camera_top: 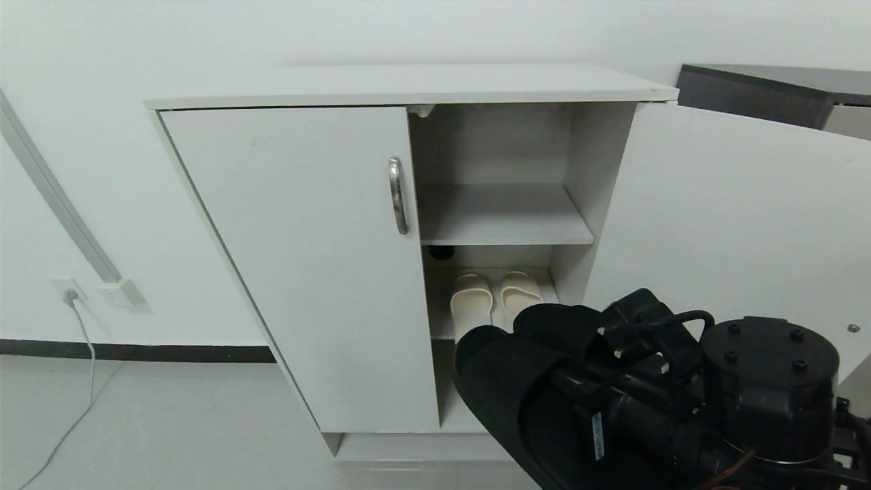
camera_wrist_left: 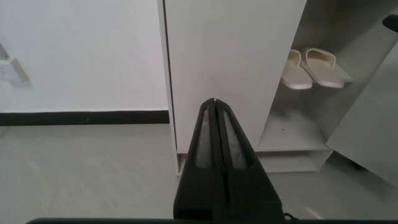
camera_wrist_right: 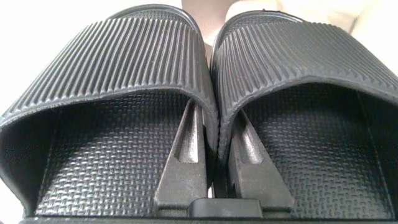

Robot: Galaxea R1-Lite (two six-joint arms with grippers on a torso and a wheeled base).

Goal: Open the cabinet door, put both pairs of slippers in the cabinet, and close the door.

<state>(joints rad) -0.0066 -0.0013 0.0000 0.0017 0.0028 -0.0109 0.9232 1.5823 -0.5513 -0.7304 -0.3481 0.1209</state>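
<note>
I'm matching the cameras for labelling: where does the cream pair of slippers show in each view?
Head view: cream slippers on the second shelf of the cabinet, behind the black slippers.
Left wrist view: cream slippers on that shelf, in the open half.
Right wrist view: cannot tell; black slippers block what lies beyond.
Shared landmark: closed door beside them.

The wall [camera_top: 102, 68] is white. A long grey strip [camera_top: 54, 197] slants down it to a small white box [camera_top: 122, 294]. Just beside the box is a socket [camera_top: 68, 291] with a plug in it. A thin grey cord [camera_top: 85, 381] hangs down to the pale floor [camera_top: 170, 422]. A black band [camera_top: 136, 352] runs along the bottom of the wall. A dark piece of furniture [camera_top: 748, 95] stands at the right.
</note>
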